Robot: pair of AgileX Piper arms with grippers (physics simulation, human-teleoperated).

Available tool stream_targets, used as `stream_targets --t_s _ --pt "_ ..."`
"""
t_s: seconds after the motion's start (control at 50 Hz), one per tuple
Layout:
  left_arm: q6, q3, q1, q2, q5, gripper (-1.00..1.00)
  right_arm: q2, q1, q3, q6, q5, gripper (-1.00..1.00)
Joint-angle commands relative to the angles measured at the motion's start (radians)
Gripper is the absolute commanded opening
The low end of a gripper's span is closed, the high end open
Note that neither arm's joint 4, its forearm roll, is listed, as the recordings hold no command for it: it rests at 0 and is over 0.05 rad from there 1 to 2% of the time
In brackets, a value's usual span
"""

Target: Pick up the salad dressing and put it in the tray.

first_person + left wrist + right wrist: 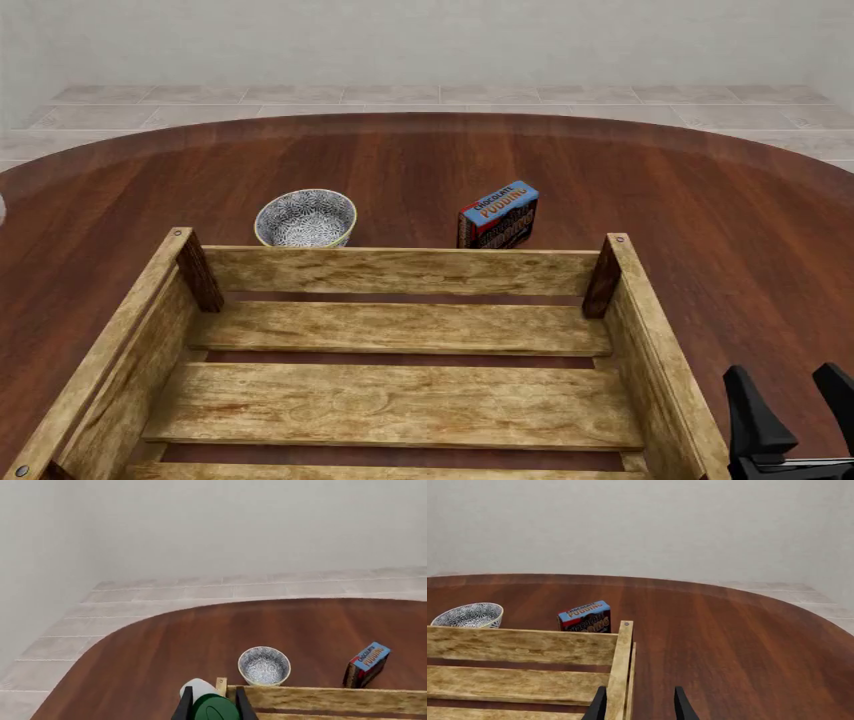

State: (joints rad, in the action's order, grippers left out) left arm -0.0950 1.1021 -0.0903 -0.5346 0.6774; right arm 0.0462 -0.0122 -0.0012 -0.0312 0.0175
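In the left wrist view the salad dressing shows its dark green cap and whitish body between the two black fingers of my left gripper, which is shut on it at the cap. It is seen beside the corner post of the tray. The front view shows the tray as a large light-wood slatted crate with nothing inside; my left gripper is out of that view. My right gripper hangs open just outside the tray's right wall, holding nothing.
A blue-white patterned bowl and a blue-and-red pudding box stand just behind the tray's far wall. The round dark-wood table ends at a tiled floor and pale wall.
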Motion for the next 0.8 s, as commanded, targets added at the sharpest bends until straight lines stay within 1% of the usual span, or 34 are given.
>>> stream_targets --t_s 0.02,0.04,0.06,0.1,0.14,0.16,0.2,0.22,0.24,0.26,0.28,0.3,0.34,0.38,0.4,0.42,0.48,0.5,0.52,0.56,0.66,0.72,0.74,0.76,0.8 --pt "-0.055 0.027 0.183 -0.079 -0.069 -1.0 -0.002 0.002 0.0 0.001 -0.001 1.0" --pt "-0.055 0.027 0.183 -0.079 -0.069 -1.0 -0.002 0.002 0.0 0.001 -0.001 1.0" --pt "-0.055 0.033 0.232 -0.108 -0.083 -1.0 0.001 0.002 0.0 0.002 0.002 1.0" --pt "-0.058 0.035 0.241 -0.114 -0.09 -1.0 0.003 0.003 0.0 0.003 0.004 1.0" --pt "-0.065 0.037 0.286 -0.142 -0.103 -1.0 0.009 0.005 0.0 0.005 0.009 1.0" --pt "-0.066 0.036 0.289 -0.148 -0.112 -1.0 0.009 0.006 0.0 0.005 0.01 1.0" --pt "-0.057 0.032 0.336 -0.184 -0.124 -1.0 0.007 0.006 0.0 0.004 0.008 1.0" --pt "-0.071 0.021 0.338 -0.195 -0.141 -1.0 0.006 0.006 0.0 0.005 0.007 1.0" --pt "-0.071 0.021 0.338 -0.195 -0.142 -1.0 0.006 0.006 0.0 0.005 0.007 1.0" --pt "-0.075 0.013 0.372 -0.219 -0.16 -1.0 0.001 0.007 0.0 0.006 0.002 1.0" --pt "-0.058 0.014 0.383 -0.237 -0.165 -1.0 0.002 0.008 0.0 0.006 0.004 1.0" --pt "-0.051 0.015 0.418 -0.253 -0.169 -1.0 0.002 0.008 0.0 0.006 0.004 1.0" --pt "-0.048 0.017 0.427 -0.261 -0.176 -1.0 0.003 0.008 0.0 0.007 0.005 1.0" --pt "-0.025 0.029 0.455 -0.294 -0.186 -1.0 0.001 0.009 0.0 0.007 0.002 1.0" --pt "-0.019 0.034 0.448 -0.301 -0.192 -1.0 0.0 0.009 0.001 0.008 0.002 1.0" --pt "-0.01 0.039 0.461 -0.313 -0.194 -1.0 0.0 0.01 0.001 0.008 0.002 1.0" --pt "0.001 0.052 0.479 -0.344 -0.203 -1.0 0.003 0.012 0.001 0.011 0.005 1.0" --pt "0.001 0.055 0.473 -0.35 -0.208 -1.0 0.003 0.013 0.001 0.011 0.005 1.0" --pt "0.008 0.06 0.496 -0.362 -0.213 -1.0 0.003 0.013 0.0 0.012 0.005 1.0" --pt "0.006 0.061 0.493 -0.369 -0.216 -1.0 0.0 0.013 0.0 0.012 0.002 1.0" --pt "0.037 0.066 0.537 -0.428 -0.244 -1.0 0.0 0.012 0.0 0.01 0.003 1.0" --pt "0.035 0.062 0.542 -0.442 -0.258 -1.0 -0.006 0.013 0.0 0.009 -0.002 1.0" --pt "0.025 0.062 0.563 -0.458 -0.262 -1.0 -0.007 0.013 0.0 0.01 -0.004 1.0" --pt "0.022 0.06 0.563 -0.459 -0.271 -1.0 -0.008 0.014 0.0 0.01 -0.005 1.0" --pt "0.041 0.065 0.581 -0.482 -0.27 -1.0 -0.009 0.014 0.0 0.009 -0.005 1.0"
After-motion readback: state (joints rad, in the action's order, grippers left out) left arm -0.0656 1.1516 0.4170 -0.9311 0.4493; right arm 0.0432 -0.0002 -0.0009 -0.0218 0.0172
